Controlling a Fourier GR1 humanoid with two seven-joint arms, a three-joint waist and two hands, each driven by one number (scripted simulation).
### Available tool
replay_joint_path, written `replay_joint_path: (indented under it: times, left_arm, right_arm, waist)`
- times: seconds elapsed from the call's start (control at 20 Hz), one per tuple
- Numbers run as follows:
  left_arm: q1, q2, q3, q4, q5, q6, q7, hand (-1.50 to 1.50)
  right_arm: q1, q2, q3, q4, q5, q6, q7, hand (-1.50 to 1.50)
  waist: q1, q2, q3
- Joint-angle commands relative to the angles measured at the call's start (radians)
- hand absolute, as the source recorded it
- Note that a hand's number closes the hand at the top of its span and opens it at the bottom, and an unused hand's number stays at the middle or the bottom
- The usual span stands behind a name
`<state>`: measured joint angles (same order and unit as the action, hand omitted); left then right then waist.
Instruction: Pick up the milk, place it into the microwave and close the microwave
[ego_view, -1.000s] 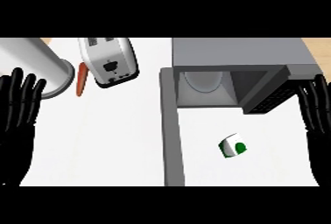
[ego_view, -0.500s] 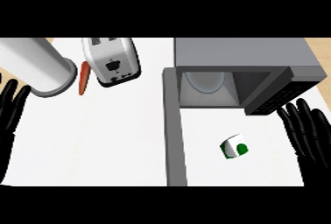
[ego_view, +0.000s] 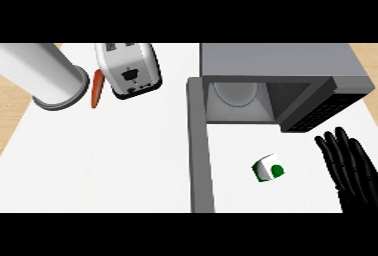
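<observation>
No readable text anywhere.
The small white milk carton (ego_view: 269, 169) bears only a green round mark, without letters or numbers.

White milk carton (ego_view: 268, 169) marked with a green dot, grey microwave (ego_view: 280, 67) with grey door (ego_view: 199, 150), black right hand (ego_view: 348, 162), white toaster (ego_view: 130, 69), orange carrot (ego_view: 96, 90), white counter (ego_view: 103, 160), pale grey cylinder (ego_view: 44, 75).

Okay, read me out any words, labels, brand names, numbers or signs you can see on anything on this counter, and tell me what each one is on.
No readable text anywhere.
Milk carton: a plain green round mark, no letters.
Toaster: a small dark mark on its front, too small to read.
Microwave: dark control panel, no legible numbers or labels.
Grey cylinder and orange carrot: no markings.
</observation>
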<state>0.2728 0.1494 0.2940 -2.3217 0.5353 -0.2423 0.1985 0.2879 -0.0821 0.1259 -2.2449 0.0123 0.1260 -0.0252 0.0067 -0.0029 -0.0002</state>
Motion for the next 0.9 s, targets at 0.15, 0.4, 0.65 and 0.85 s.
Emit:
replay_joint_path:
  times: [0.15, 0.4, 0.65, 0.85]
  left_arm:
    - [0.114, -0.059, 0.052, -0.065, 0.054, -0.090, -0.035, -1.50]
    - [0.193, -0.016, 0.158, -0.115, 0.194, -0.135, 0.003, -1.50]
    - [0.152, -0.003, 0.188, -0.035, 0.190, -0.170, -0.021, -1.50]
    - [0.219, 0.013, 0.226, -0.104, 0.288, -0.167, 0.018, -1.50]
  right_arm:
    - [-0.031, 0.041, 0.013, 0.153, 0.099, -0.042, -0.060, -1.50]
    - [0.024, 0.020, -0.102, 0.318, 0.058, -0.031, -0.215, -1.50]
    - [-0.028, 0.041, -0.119, 0.412, 0.120, -0.098, -0.221, -1.50]
    - [-0.031, -0.007, -0.196, 0.626, 0.088, -0.057, -0.353, -1.50]
  waist:
    - [0.002, 0.001, 0.000]
    - [0.008, 0.000, 0.001]
    - [0.001, 0.001, 0.000]
    - [0.008, 0.001, 0.002]
